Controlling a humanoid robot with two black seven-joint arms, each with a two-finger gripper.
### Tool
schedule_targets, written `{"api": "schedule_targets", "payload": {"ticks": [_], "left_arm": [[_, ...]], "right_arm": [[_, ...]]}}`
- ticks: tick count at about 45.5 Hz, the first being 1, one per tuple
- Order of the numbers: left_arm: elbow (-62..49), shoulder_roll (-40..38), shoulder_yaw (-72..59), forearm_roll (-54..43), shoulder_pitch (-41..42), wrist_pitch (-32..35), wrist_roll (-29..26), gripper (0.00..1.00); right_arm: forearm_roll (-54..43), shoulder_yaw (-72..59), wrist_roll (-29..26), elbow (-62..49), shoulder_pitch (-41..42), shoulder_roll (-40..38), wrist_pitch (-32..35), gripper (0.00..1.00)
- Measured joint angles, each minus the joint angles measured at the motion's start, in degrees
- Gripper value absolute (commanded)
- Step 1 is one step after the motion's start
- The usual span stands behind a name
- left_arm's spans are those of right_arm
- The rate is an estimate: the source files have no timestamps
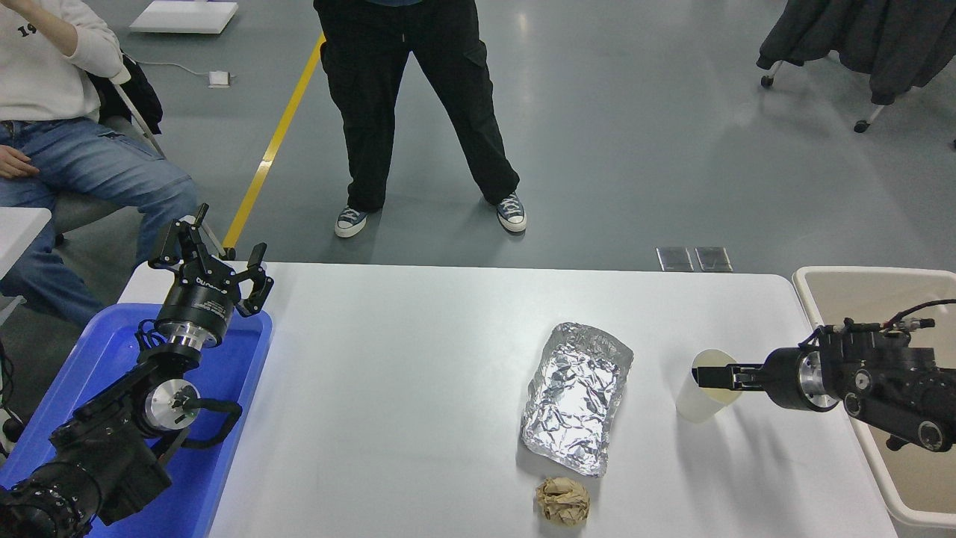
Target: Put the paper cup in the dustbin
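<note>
R gripper (702, 376), right of frame, is reaching into the paper cup (698, 394); can't tell if clenched. Pinch rim gently, lift straight, carry to dustbin (810, 293) at right edge.

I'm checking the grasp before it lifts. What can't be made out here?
- Right gripper: seen side-on at the paper cup rim, so whether it is open or shut is unclear.
- Dustbin: head view cuts it at the right edge; the right arm covers part of its inside.
</note>
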Motion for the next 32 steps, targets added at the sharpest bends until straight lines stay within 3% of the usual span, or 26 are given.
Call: {"api": "schedule_targets", "payload": {"ticks": [4, 9, 32], "left_arm": [[0.00, 0.00, 0.00, 0.00, -0.02, 0.00, 0.00, 1.00], [0.00, 0.00, 0.02, 0.00, -0.06, 0.00, 0.00, 1.00], [0.00, -0.01, 0.04, 0.00, -0.06, 0.00, 0.00, 1.00]], "right_arm": [[0.00, -0.29, 0.91, -0.59, -0.31, 0.27, -0.17, 0.36], [0.00, -0.90, 1.51, -1.00, -0.47, 0.45, -0.29, 0.00], [0.28, -2.03, 2.53, -0.59, -0.16, -1.44, -0.06, 0.00]]}}
